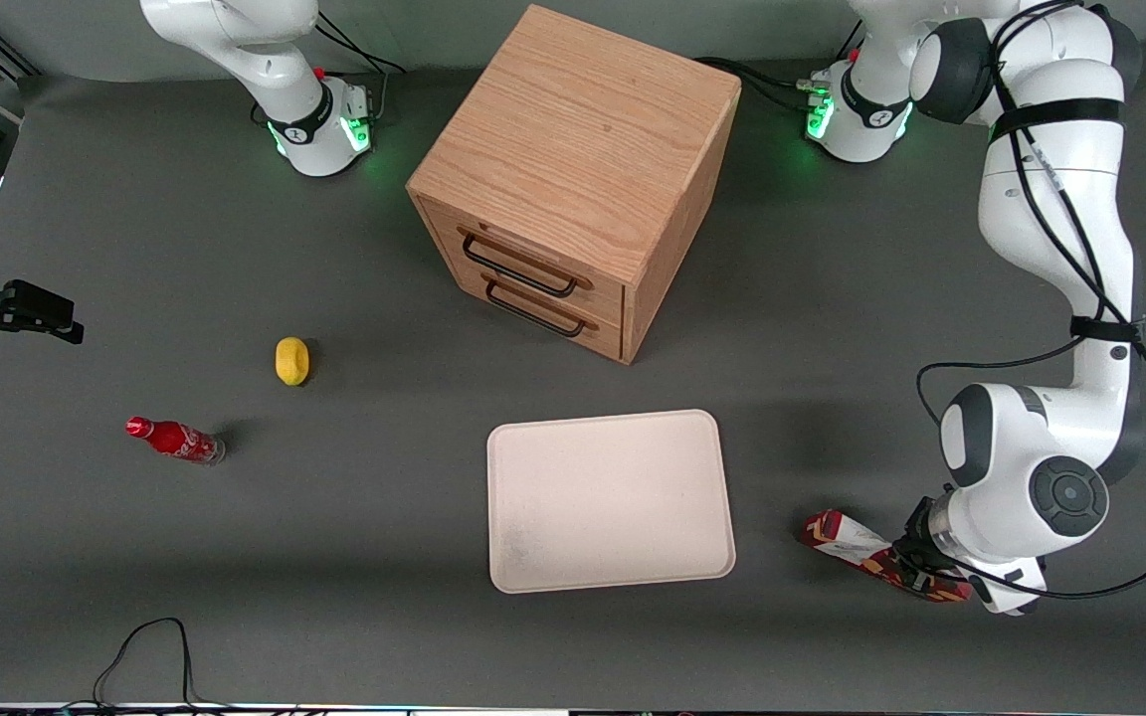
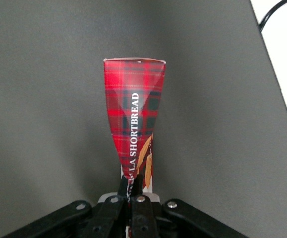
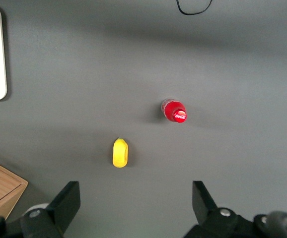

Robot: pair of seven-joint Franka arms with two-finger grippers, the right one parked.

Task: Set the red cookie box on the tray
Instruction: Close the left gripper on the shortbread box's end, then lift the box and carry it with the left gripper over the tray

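The red cookie box is a slim tartan-red carton with cookie pictures, low at the table surface toward the working arm's end. It is a short gap away from the tray, a flat cream-white tray with nothing on it. My left gripper is shut on the box's end that lies away from the tray. In the left wrist view the box stretches away from the gripper, and its card is pinched narrow between the black fingers. I cannot tell whether the box touches the table.
A wooden two-drawer cabinet stands farther from the front camera than the tray. Toward the parked arm's end lie a yellow object and a small red cola bottle. A black cable loops near the table's front edge.
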